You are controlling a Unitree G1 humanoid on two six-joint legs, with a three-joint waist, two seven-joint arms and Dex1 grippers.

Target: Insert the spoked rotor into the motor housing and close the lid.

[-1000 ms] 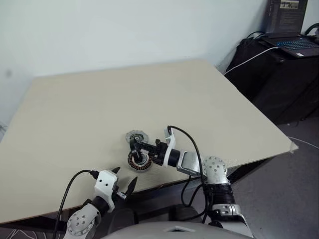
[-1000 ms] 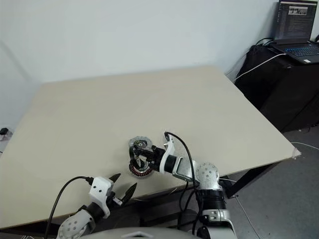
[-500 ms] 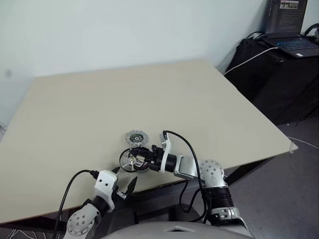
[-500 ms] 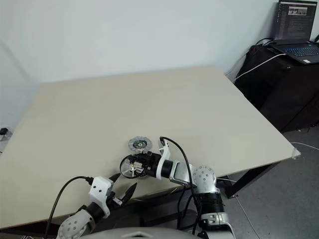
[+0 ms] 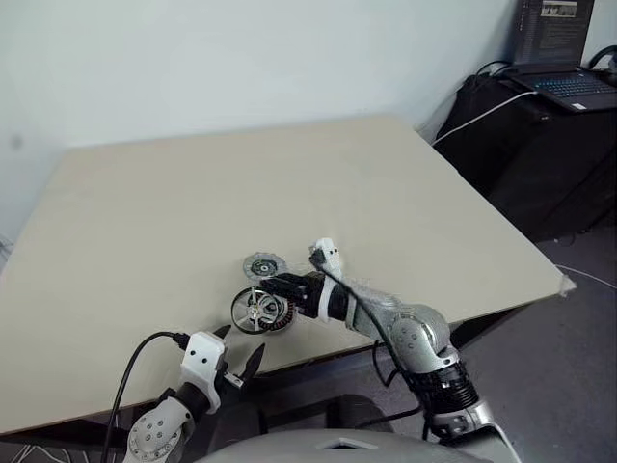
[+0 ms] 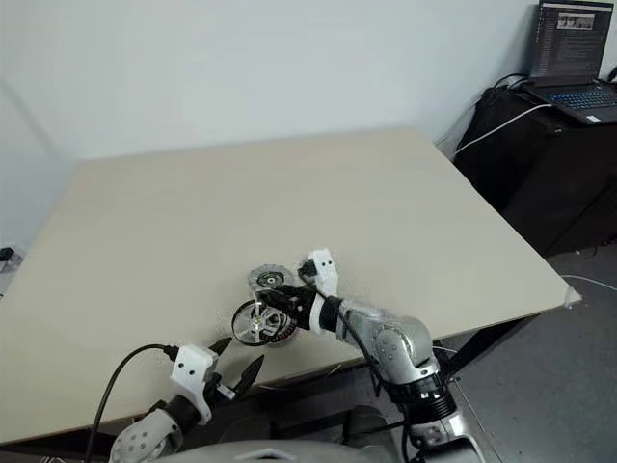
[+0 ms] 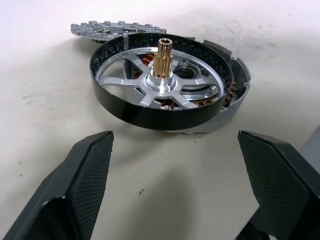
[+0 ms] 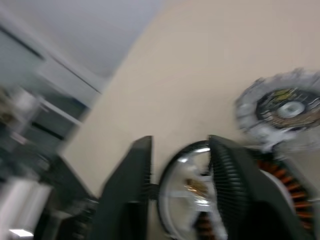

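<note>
- Nearest, the left hand (image 5: 234, 365) hovers at the near edge of the tabletop (image 5: 174, 193), fingers (image 7: 85, 170) spread wide, nothing between them. It points at the motor parts, a short way off them.
- Just past it the rotor (image 7: 157, 82) sits tilted over the housing (image 7: 235, 87), shifted toward the robot's left and not seated: black rim, silver spokes, brass splined shaft standing up from the hub. One side of the rim rests on the housing; the far-left side overhangs the tabletop.
- Housing partly covered by the rotor; copper windings show through the spokes and along the exposed right side in the left wrist view.
- Right hand (image 5: 277, 292) reaches in from the robot's right, level with the rotor, its tip at the rotor's right rim. In the right wrist view the fingers (image 8: 230, 180) stand partly apart, one across the rotor's face; whether they touch the rim I cannot tell. Blur on this arm in the head views.
- Behind the rotor and housing, the lid (image 5: 260, 266) lies flat on the tabletop, notched edge visible, close to the housing but apart from it.
- Farther off, beyond the tabletop's right corner, a dark stand carries an open laptop (image 5: 564, 58) with a white cable (image 5: 472, 118) running down from it.
</note>
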